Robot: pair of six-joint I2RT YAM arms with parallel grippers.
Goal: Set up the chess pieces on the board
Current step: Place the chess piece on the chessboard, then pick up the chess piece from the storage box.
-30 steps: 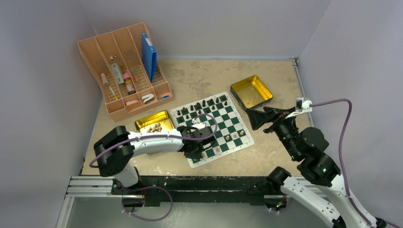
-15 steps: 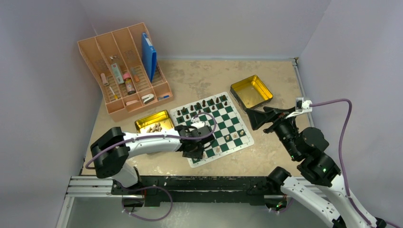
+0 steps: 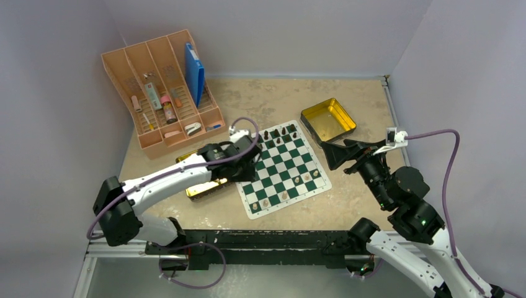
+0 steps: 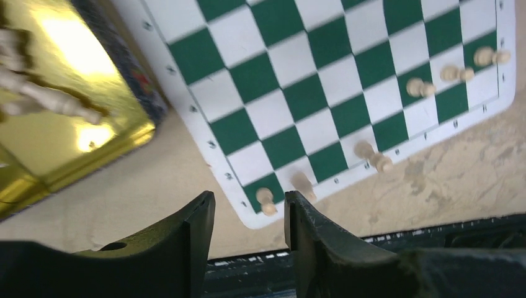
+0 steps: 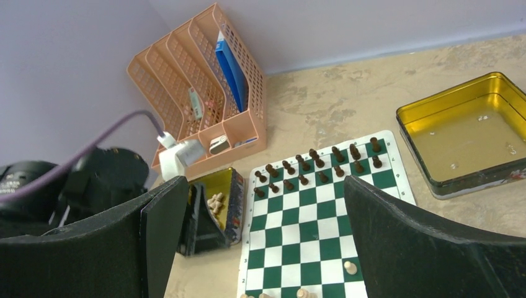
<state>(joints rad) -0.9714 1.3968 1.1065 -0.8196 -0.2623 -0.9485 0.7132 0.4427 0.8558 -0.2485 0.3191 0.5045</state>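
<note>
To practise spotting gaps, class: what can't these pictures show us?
- Left tin: top view, left arm covers most of it.
- Light pieces: kinds unclear; tiny from above, blurred in left wrist view.
- Board's near rows: right wrist view, bottom edge and fingers hide them.

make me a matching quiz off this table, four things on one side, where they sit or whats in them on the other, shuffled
Things:
1. dark chessmen
2. blue folder
3. right gold tin
4. left gold tin

Place or state:
a. holds light chess pieces
b. upright in the peach rack
c. on the far rows of the board
d. no chessmen inside

Pairs: 1-c, 2-b, 3-d, 4-a
</note>
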